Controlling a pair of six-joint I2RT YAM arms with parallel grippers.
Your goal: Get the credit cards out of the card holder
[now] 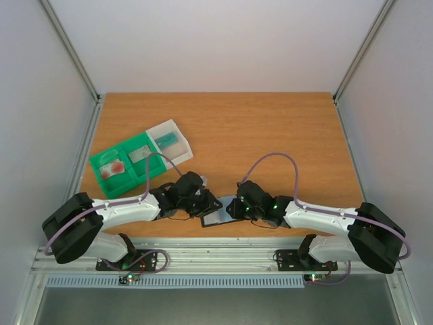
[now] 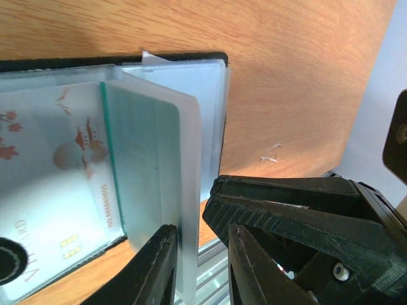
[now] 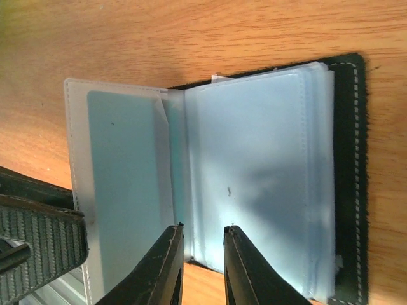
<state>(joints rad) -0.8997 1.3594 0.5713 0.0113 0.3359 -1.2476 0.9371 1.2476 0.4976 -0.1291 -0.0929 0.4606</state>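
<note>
The black card holder (image 1: 220,212) lies open near the table's front edge, between both grippers. In the left wrist view one clear sleeve (image 2: 159,171) stands up with a teal credit card (image 2: 143,159) inside; a white patterned card (image 2: 44,210) lies in the sleeve to its left. My left gripper (image 2: 200,267) is open, with that sleeve's free edge between the fingers and a gap on the right side. My right gripper (image 3: 202,254) is slightly open and empty over the holder's near edge by the fold (image 3: 181,190). The lifted sleeve with the teal card (image 3: 121,184) is to its left.
A green-and-white sorting tray (image 1: 101,162) sits at the back left with a teal card (image 1: 168,140), a grey card (image 1: 142,153) and a red-pink card (image 1: 114,168) in it. The table's front edge and metal rail (image 1: 216,257) are just in front of the grippers.
</note>
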